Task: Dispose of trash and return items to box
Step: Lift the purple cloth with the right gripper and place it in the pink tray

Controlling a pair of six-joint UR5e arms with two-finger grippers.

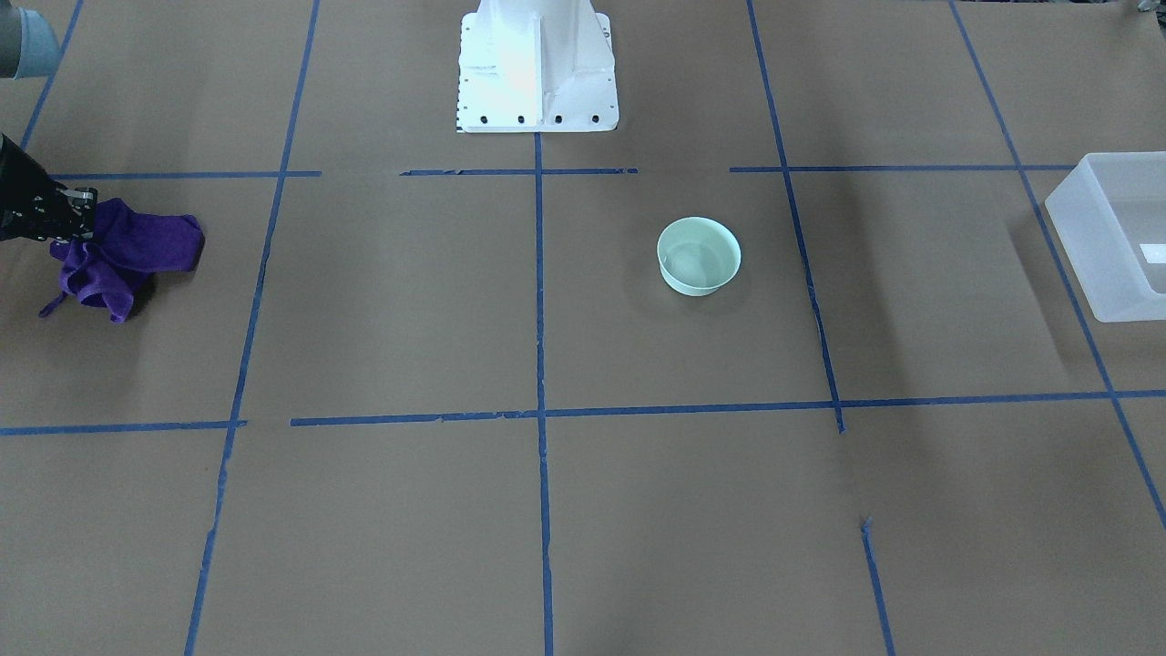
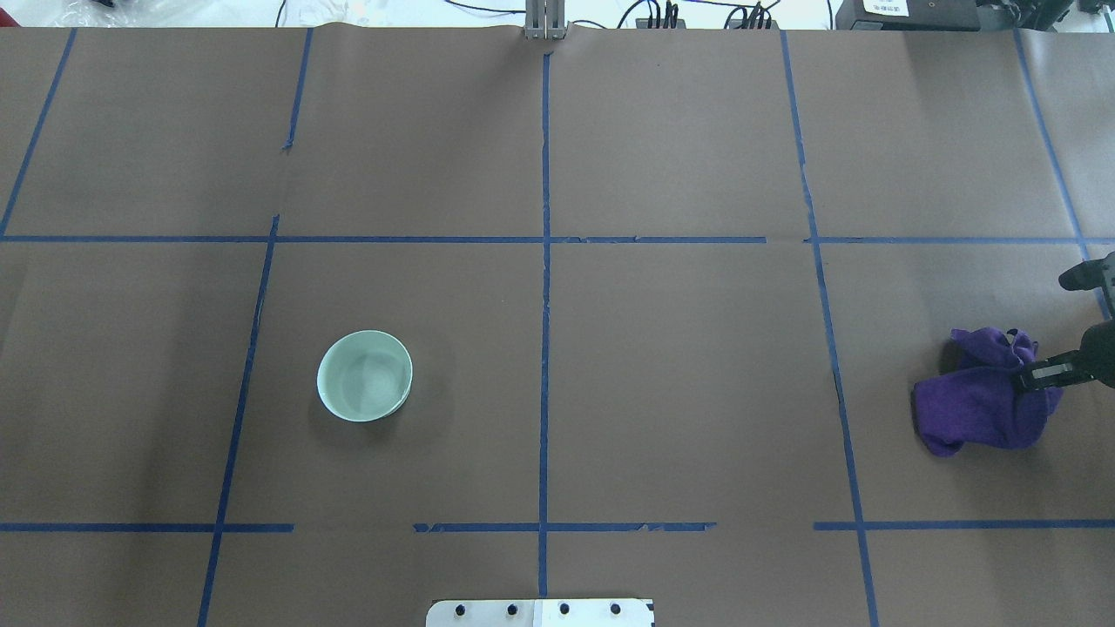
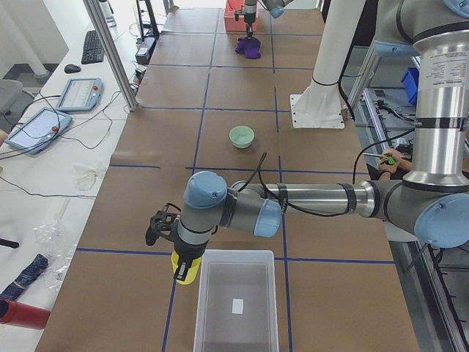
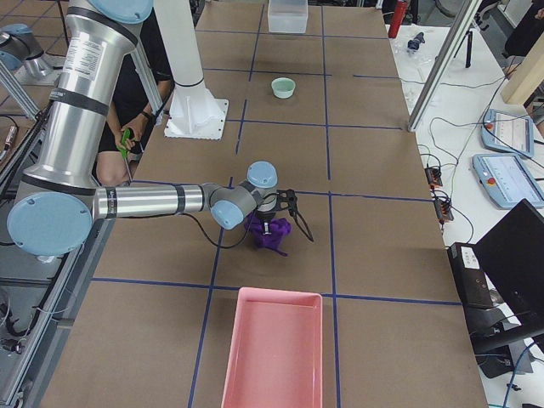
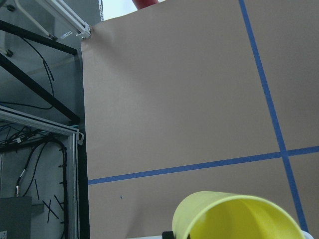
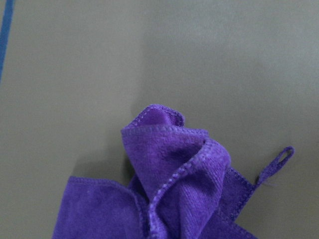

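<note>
My left gripper [image 3: 182,268] is shut on the yellow cup [image 3: 185,272], which it holds just outside the far corner of the translucent white box [image 3: 234,301]. In the left wrist view the cup's open mouth [image 5: 239,219] sits close below the camera, above bare brown paper. The box also shows at the right edge of the front view [image 1: 1116,237]. My right gripper [image 2: 1041,374] is shut on a bunched purple cloth [image 2: 984,405], also seen in the front view [image 1: 127,251] and the right wrist view [image 6: 174,174]. A pale green bowl [image 2: 364,375] stands empty mid-table.
A pink tray [image 4: 272,348] lies at the table's end beyond the purple cloth. The white robot base [image 1: 537,64] stands at the table's middle edge. A person [image 4: 127,119] stands behind the robot. Blue tape lines cross the brown paper.
</note>
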